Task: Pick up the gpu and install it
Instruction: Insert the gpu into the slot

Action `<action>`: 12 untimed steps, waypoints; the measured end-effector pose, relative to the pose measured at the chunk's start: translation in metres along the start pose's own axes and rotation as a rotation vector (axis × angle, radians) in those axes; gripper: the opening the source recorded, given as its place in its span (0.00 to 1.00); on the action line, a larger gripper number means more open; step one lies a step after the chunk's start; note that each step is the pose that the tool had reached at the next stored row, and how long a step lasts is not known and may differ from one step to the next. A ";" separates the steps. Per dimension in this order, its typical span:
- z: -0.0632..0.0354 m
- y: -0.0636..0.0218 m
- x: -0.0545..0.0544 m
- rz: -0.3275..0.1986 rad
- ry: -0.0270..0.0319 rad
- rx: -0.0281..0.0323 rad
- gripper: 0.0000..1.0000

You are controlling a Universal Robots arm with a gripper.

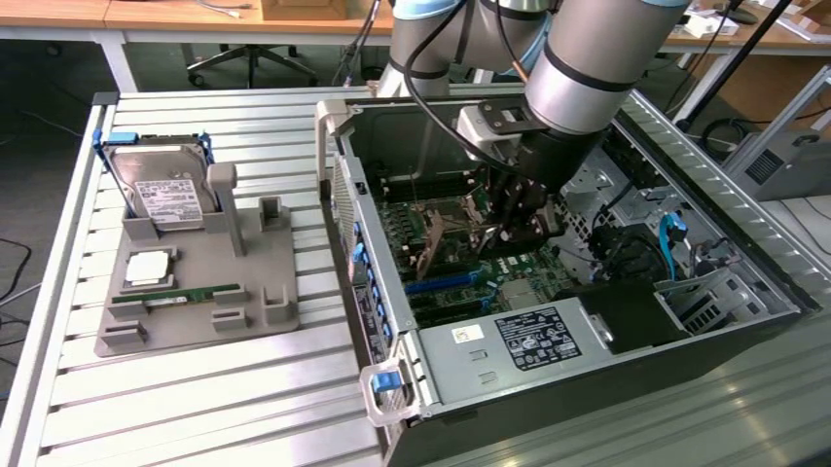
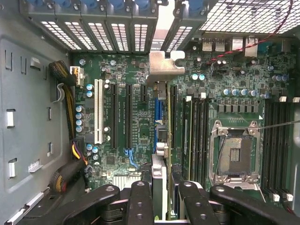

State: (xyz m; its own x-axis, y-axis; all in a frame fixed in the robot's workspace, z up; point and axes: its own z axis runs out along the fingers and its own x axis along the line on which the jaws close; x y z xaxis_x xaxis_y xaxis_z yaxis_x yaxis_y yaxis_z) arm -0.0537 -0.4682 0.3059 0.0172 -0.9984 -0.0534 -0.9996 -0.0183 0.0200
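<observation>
Slatted metal surface (image 1: 195, 409) carries an open case (image 1: 727, 321) and a tray (image 1: 195, 302) in the exterior view; the tool (image 1: 526, 229) is lowered inside the case. In the wrist view, the gpu (image 2: 161, 122) is gripped edge-on between partly closed fingers (image 2: 140, 201), above the motherboard (image 2: 122, 117) slots.

Ribbed surface with two loads

A pale metal slatted surface (image 1: 234, 409) carries a grey plastic parts holder (image 1: 267, 292) toward the exterior view's left and, beside it to the right, an open black computer case (image 1: 727, 341) lying on its side.
</observation>
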 end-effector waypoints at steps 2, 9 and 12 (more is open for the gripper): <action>0.0005 0.0000 0.000 0.000 0.0000 0.0000 0.27; 0.0027 0.0000 0.001 0.000 0.0000 0.0000 0.27; 0.0035 -0.0001 0.001 0.000 -0.0001 0.0000 0.27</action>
State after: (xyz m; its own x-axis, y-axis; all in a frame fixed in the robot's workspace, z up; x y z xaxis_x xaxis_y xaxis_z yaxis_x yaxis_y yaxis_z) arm -0.0537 -0.4695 0.3024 0.0172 -0.9984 -0.0535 -0.9996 -0.0183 0.0200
